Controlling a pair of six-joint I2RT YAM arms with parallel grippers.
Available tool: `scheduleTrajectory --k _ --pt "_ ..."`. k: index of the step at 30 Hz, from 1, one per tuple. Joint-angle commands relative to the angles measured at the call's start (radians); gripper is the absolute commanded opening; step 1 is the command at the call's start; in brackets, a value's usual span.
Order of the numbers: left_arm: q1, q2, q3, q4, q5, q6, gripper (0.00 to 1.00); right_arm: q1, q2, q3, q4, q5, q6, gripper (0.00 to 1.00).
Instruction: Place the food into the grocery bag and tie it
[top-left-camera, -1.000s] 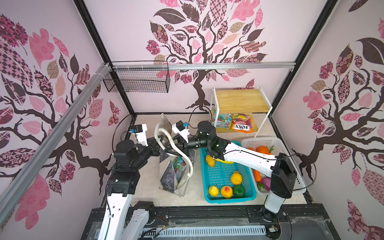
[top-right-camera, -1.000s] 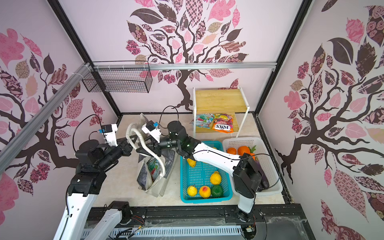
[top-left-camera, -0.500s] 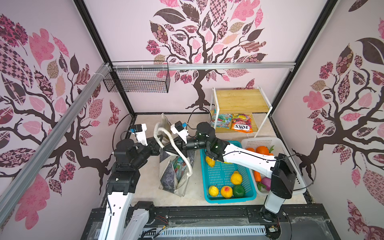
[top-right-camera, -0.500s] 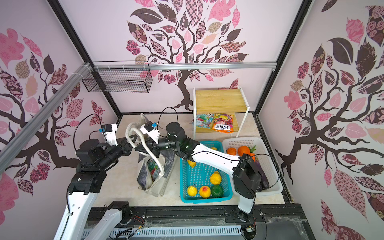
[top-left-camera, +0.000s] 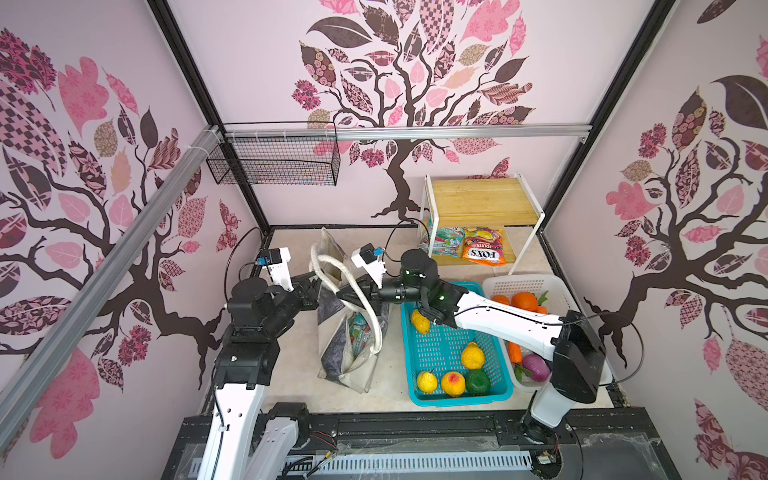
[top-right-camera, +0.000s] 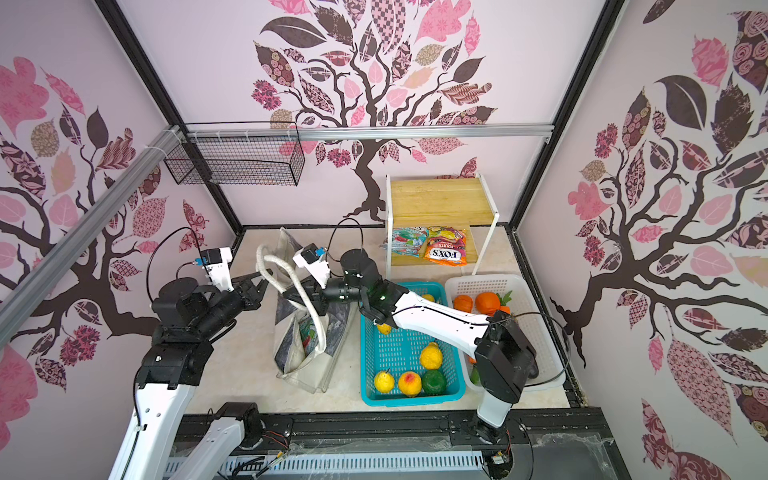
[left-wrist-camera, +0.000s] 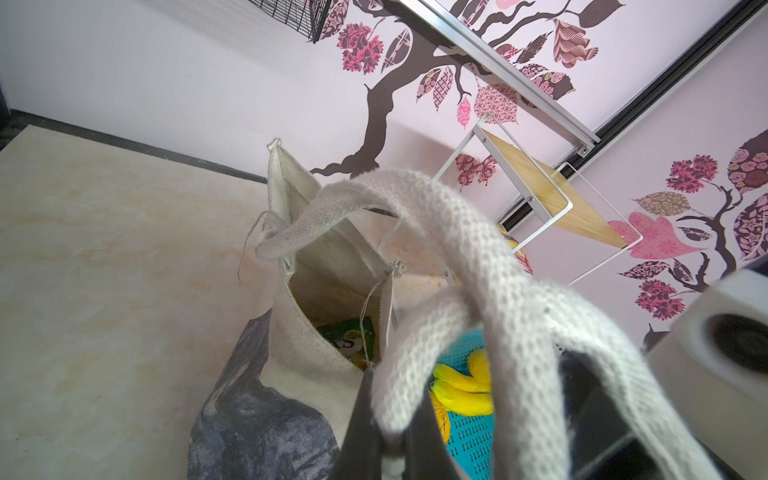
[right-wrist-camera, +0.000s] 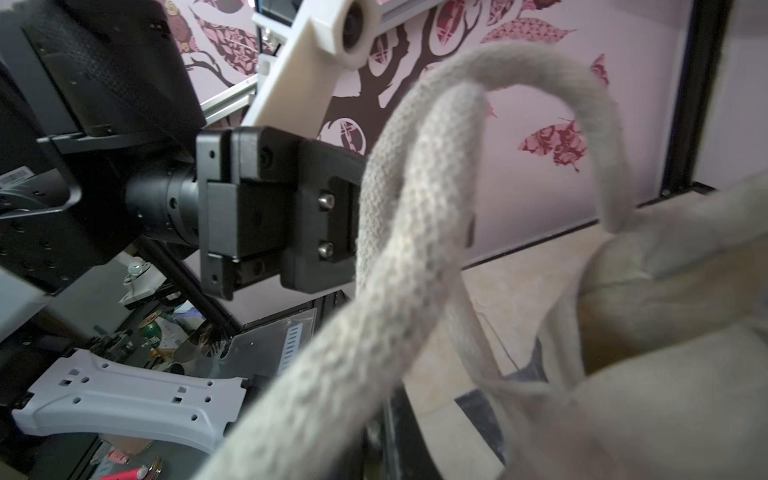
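Nearest, by the tabletop's front edge, right of centre: teal basket (top-left-camera: 457, 402) with loose toy fruit (top-left-camera: 453, 382), and banana bunch (left-wrist-camera: 461, 382) at its far end, not bagged. Beside it toward the right edge: white basket (top-left-camera: 523, 284) with more produce.

Left of both, mid-tabletop: grocery bag (top-left-camera: 332, 357) standing slumped, mouth open, green packet (left-wrist-camera: 349, 345) visible inside. Above the bag mouth: strap handles (left-wrist-camera: 465, 241) pulled up and crossing each other.

From the left side, left gripper (top-left-camera: 316, 286) pinched shut on a strap. Reaching across from the right, right gripper (top-left-camera: 348, 293): jaws wider a second ago, now clamped down on a strap too. Hard to tell which strap for which arm.

So both arms now anchored on the handles. Reads as tying stage starting, loading apparently treated as done despite fruit left in the baskets. Next probably needs one strap fed through the other's loop. Watch for slack slipping out and for tipping the bag.

Farthest, at the back edge under the wooden shelf (top-left-camera: 482, 199): teal packet (top-left-camera: 444, 243) and orange FOX'S packet (top-left-camera: 484, 249), untouched.
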Motion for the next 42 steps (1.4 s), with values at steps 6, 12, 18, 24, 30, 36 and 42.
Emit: scheduleTrajectory --k 6,12,18,24,30,36,42 --pt "0.016 0.014 0.079 -0.079 -0.189 -0.027 0.0 -0.042 -0.168 -0.075 -0.178 0.297 -0.041 0.0" --pt "0.066 0.036 0.155 -0.098 -0.189 -0.062 0.0 -0.041 -0.178 -0.056 -0.344 0.415 -0.064 0.0" --pt "0.099 0.12 0.3 -0.163 -0.29 -0.097 0.0 -0.041 -0.199 -0.104 -0.41 0.504 -0.071 0.0" --pt "0.105 0.198 0.424 -0.213 -0.453 -0.104 0.0 -0.042 -0.238 -0.148 -0.502 0.642 -0.069 0.0" --pt "0.154 0.26 0.498 -0.227 -0.501 -0.096 0.0 -0.052 -0.28 -0.204 -0.53 0.712 -0.083 0.0" --pt "0.302 0.376 0.521 -0.195 -0.316 -0.148 0.0 -0.078 -0.291 -0.3 -0.489 0.663 -0.088 0.0" --pt "0.304 0.483 0.562 -0.148 -0.274 -0.166 0.0 -0.08 -0.305 -0.375 -0.519 0.685 -0.084 0.0"
